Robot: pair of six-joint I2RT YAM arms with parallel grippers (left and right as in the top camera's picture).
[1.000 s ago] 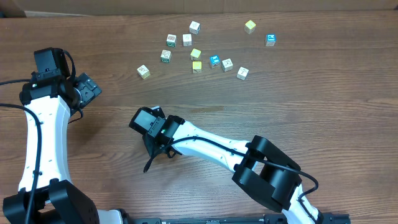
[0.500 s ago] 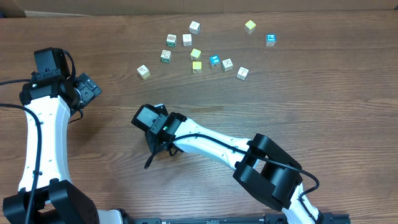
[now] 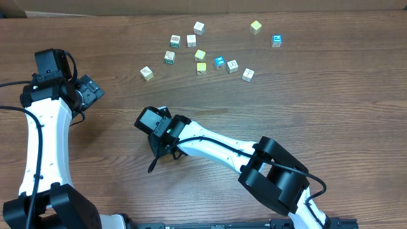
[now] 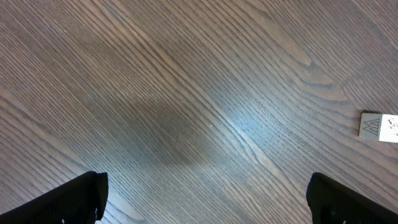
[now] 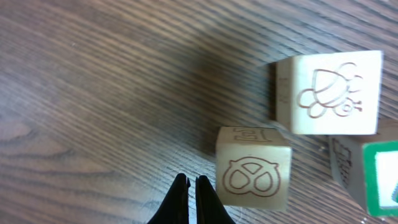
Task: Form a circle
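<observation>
Dark wood-grain table (image 3: 331, 95); pale strip (image 3: 191, 5) along far edge.

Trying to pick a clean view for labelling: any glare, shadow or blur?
Overhead: even light, sharp. Left wrist: soft shadow and pale sheen on the table. Right wrist: dark shadow left of the pretzel cube; green-faced cube cropped.
</observation>
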